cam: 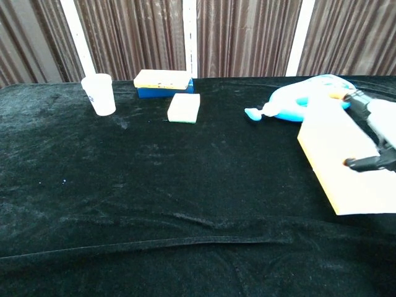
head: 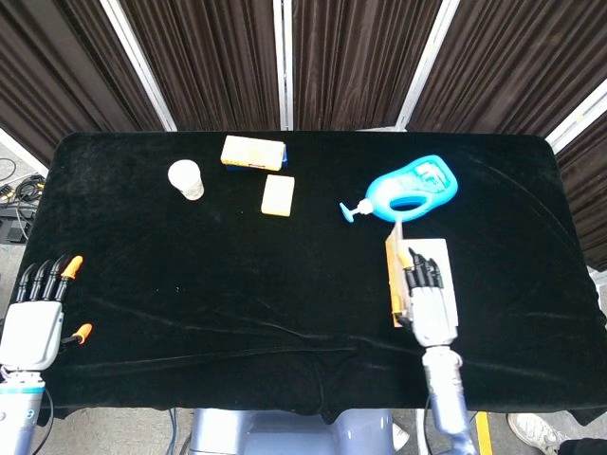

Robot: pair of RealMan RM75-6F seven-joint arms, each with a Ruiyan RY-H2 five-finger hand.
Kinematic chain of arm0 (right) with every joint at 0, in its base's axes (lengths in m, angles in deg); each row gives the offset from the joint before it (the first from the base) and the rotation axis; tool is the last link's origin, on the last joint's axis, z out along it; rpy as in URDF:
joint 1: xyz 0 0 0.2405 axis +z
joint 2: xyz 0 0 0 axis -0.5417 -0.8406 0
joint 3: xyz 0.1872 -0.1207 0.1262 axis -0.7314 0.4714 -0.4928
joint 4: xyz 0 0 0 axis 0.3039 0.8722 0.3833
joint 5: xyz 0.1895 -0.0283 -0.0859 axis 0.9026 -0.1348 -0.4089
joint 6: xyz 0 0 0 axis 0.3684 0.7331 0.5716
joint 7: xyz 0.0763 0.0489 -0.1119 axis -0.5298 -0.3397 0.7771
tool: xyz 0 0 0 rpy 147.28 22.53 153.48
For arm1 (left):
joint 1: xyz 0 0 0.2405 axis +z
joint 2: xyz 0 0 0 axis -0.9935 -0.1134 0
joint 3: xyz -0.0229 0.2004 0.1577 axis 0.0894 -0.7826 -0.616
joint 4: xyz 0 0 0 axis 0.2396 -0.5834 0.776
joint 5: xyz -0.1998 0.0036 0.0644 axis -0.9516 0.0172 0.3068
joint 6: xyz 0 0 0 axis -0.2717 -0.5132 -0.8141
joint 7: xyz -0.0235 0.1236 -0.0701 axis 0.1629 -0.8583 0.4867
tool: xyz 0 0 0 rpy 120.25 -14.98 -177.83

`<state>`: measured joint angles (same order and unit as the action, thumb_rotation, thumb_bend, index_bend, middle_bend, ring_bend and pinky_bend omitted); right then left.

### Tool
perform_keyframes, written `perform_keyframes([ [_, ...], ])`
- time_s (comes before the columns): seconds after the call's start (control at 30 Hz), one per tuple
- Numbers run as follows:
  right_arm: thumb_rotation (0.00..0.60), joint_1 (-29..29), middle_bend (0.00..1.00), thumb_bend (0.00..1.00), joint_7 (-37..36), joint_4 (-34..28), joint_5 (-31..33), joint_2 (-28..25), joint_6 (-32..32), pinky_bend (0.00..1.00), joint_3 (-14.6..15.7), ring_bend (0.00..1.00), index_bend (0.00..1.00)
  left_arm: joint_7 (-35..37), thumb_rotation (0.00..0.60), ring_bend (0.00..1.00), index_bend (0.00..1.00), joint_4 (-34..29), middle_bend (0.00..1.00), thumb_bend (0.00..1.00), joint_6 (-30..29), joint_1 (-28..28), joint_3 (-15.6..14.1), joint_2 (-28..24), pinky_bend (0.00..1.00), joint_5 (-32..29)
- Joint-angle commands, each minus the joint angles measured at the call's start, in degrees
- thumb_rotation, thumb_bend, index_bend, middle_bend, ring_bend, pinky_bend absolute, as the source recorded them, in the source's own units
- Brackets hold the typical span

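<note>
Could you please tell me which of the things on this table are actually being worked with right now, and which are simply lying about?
In use:
- right hand, holding the sheet's lifted edge
- white sheet, half folded over

Lying about:
- blue pump bottle
- paper cup
- yellow sponge
- yellow and blue box
- left hand, holding nothing, at the table's edge
</note>
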<state>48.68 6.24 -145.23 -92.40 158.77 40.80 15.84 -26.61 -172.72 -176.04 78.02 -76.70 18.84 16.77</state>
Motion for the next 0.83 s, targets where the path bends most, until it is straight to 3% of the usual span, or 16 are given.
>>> perform_keyframes([
  [0.03, 0.600, -0.91, 0.00, 0.43, -0.10, -1.36, 0.60, -2.54, 0.89, 0.00, -0.80, 0.00, 0.00, 0.24, 0.600, 0.00, 0.00, -0.05, 0.00, 0.16, -0.16, 0.05, 0.09, -0.11, 0.00, 0.03],
  [0.33, 0.600, -2.28, 0.00, 0.41, -0.24, -0.85, 6.19, -9.50, -1.02, 0.00, -3.12, 0.00, 0.00, 0.74, 0.600, 0.00, 0.00, -0.25, 0.00, 0.16, -0.63, 0.13, 0.16, -0.31, 0.00, 0.56],
  [0.47, 0.600, -3.13, 0.00, 0.38, -2.00, -0.66, 5.68, -11.70, -1.08, 0.00, -2.31, 0.00, 0.00, 1.00, 0.600, 0.00, 0.00, -0.11, 0.00, 0.16, -0.56, 0.05, 0.26, -0.28, 0.00, 0.56],
  [0.7, 0.600, -5.83, 0.00, 0.25, -6.78, -0.30, -4.41, -17.04, 2.28, 0.00, 4.09, 0.00, 0.00, 2.57, 0.600, 0.00, 0.00, 0.73, 0.00, 0.15, -1.65, 0.17, 0.21, -0.39, 0.00, 2.26],
  [0.83, 0.600, -6.67, 0.00, 0.22, -6.02, -0.91, -10.50, -20.11, 5.13, 0.00, 6.73, 0.00, 0.00, 3.41, 0.600, 0.00, 0.00, 1.28, 0.00, 0.12, -1.92, 0.21, -0.09, -0.70, 0.00, 3.34],
])
